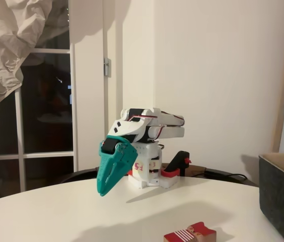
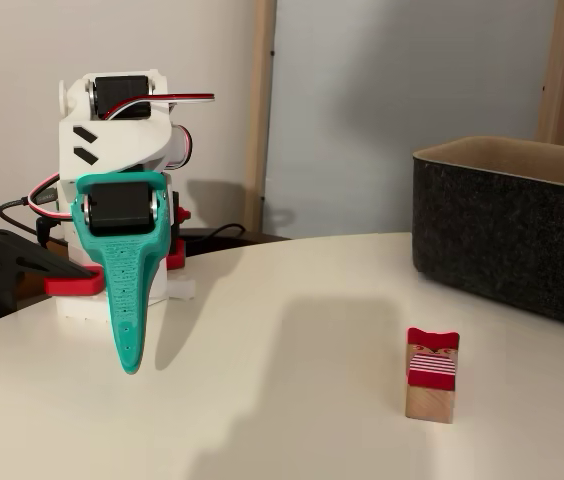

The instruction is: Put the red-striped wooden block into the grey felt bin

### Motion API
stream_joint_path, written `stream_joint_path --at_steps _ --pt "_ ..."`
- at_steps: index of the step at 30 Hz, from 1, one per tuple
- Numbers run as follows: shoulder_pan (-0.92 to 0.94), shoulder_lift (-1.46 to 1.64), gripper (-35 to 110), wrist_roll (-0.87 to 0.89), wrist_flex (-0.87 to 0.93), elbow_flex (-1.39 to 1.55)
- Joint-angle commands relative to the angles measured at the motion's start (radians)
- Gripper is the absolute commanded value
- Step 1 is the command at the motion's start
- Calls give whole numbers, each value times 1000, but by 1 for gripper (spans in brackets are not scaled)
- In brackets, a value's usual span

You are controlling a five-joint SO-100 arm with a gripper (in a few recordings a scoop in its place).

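Arm folded, tool (image 1: 103, 192) closed, pointing down.

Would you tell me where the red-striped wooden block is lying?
In both fixed views the red-striped wooden block lies on the white table, just before the grey felt bin.

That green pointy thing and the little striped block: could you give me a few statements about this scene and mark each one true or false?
1. The red-striped wooden block lies on the white table. True.
2. The block is already inside the grey felt bin. False: it sits on the table in front of the bin, apart from it.
3. The gripper holds the block. False: its teal jaws are shut, hold nothing and hang near the robot's base, well away from the block.
4. The jaws point down towards the table. True.
5. The bin lies on its side. False: it stands upright, open at the top.
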Motion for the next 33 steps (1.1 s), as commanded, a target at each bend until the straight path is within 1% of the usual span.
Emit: stream_joint_path --at_steps 1,22,28,33 --pt "15 26 0 11 3 12" --pt "15 25 0 0 5 8" --pt "17 21 1 94 5 -34" --pt "17 11 0 172 5 -195"
